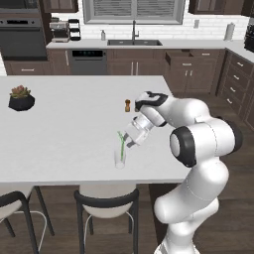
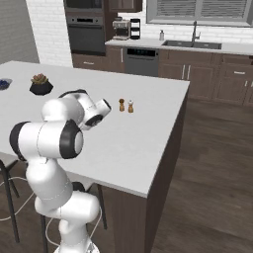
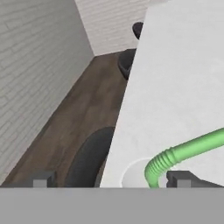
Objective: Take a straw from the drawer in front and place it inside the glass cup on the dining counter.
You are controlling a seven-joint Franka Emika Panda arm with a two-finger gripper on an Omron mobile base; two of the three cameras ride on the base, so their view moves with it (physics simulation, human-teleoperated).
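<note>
A green bendy straw (image 1: 120,141) stands tilted in the glass cup (image 1: 119,159), close to the front edge of the white dining counter (image 1: 64,129). My gripper (image 1: 130,143) hangs just right of the straw's upper end, open. In the hand view the two finger tips (image 3: 41,180) stand wide apart. There the straw (image 3: 188,151) bends down into the cup's rim (image 3: 133,173) beside the right tip, and nothing clamps it. The drawer (image 1: 184,55) stands pulled out of the dark cabinets at the back right.
Two small shakers (image 2: 126,105) stand mid-counter behind the arm. A potted plant (image 1: 21,97) sits at the counter's left. Stools (image 1: 106,203) are tucked under the front edge, directly below the cup. A sink (image 1: 134,42) and oven line the back wall.
</note>
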